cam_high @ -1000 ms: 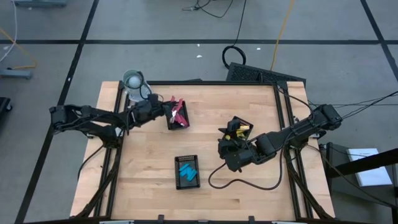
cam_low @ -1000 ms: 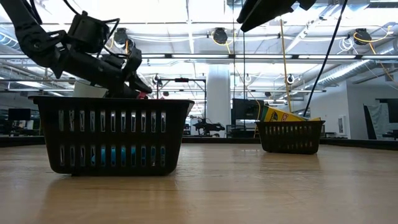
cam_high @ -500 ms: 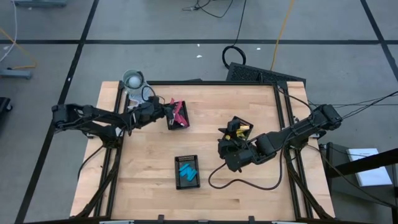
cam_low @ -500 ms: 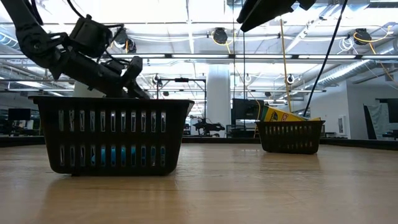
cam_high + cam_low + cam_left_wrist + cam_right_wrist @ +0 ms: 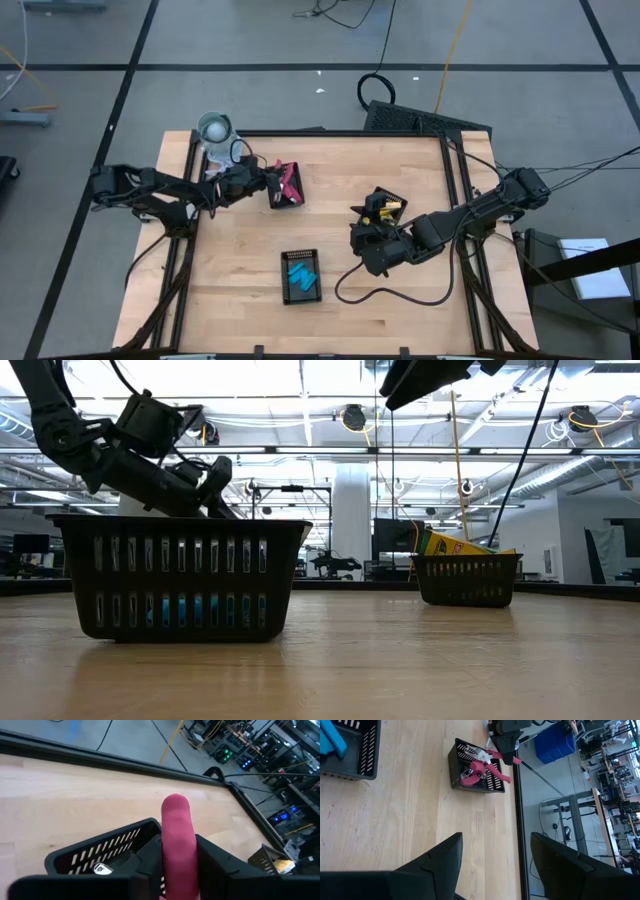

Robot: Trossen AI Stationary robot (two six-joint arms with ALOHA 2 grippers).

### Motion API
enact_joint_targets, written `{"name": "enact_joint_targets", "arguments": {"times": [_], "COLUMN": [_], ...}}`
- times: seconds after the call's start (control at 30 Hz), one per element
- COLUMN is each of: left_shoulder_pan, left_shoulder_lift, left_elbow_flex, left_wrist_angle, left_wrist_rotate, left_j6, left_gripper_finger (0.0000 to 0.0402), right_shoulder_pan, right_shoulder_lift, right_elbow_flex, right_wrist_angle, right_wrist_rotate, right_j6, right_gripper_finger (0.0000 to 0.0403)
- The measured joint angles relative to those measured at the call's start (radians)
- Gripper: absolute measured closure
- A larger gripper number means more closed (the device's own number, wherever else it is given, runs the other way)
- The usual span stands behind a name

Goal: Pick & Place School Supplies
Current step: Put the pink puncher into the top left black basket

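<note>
My left gripper [image 5: 266, 183] is shut on a red-handled tool [image 5: 176, 832] at the left wall of the black tray [image 5: 287, 186] that holds more red-handled tools [image 5: 479, 768]. My right gripper [image 5: 495, 865] is open and hovers over bare wood near the tray of yellow blocks [image 5: 386, 206], touching nothing. A third tray [image 5: 301, 277] near the table's front holds light-blue pieces [image 5: 300, 273]. In the low view this tray [image 5: 178, 577] stands in front and hides the red tools; the left gripper [image 5: 212, 480] shows above it. My left gripper pinches one red handle [image 5: 176, 820] between its two fingers [image 5: 215, 860]. The fingers lie along the handle, and its rounded end sticks out past the fingertips. They come slanting down from the table's left, over the tray's left wall [image 5: 107, 845]. The tool's other end is hidden.
A grey-white round cup [image 5: 214, 129] stands at the table's far left corner, just behind the left arm. A black cable [image 5: 395, 295] loops on the wood below the right arm. Bare wood lies between the three trays and along the near edge.
The left gripper has come down a little at the tray of red tools, staying shut on the red handle. The right arm has kept still.
</note>
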Motion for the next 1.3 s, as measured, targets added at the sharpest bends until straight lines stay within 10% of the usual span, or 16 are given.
{"name": "enact_joint_targets", "arguments": {"times": [0.23,0.87,1.3], "left_shoulder_pan": [0.002,0.002,0.139], "left_shoulder_lift": [0.000,-0.055,-0.060], "left_elbow_flex": [0.000,0.038,0.171], "left_wrist_angle": [-0.003,0.004,-0.292], "left_wrist_rotate": [0.046,0.055,-0.010], "left_j6": [-0.003,0.217,0.374], "left_gripper_finger": [0.0246,0.0238,0.0213], "right_shoulder_pan": [0.000,0.000,0.000], "right_shoulder_lift": [0.000,0.000,0.000], "right_elbow_flex": [0.000,0.000,0.000], "right_wrist_angle": [0.004,0.013,0.020], "right_wrist_rotate": [0.000,-0.055,-0.054], "right_j6": [-0.002,-0.006,-0.002], "right_gripper_finger": [0.0179,0.0179,0.0179]}}
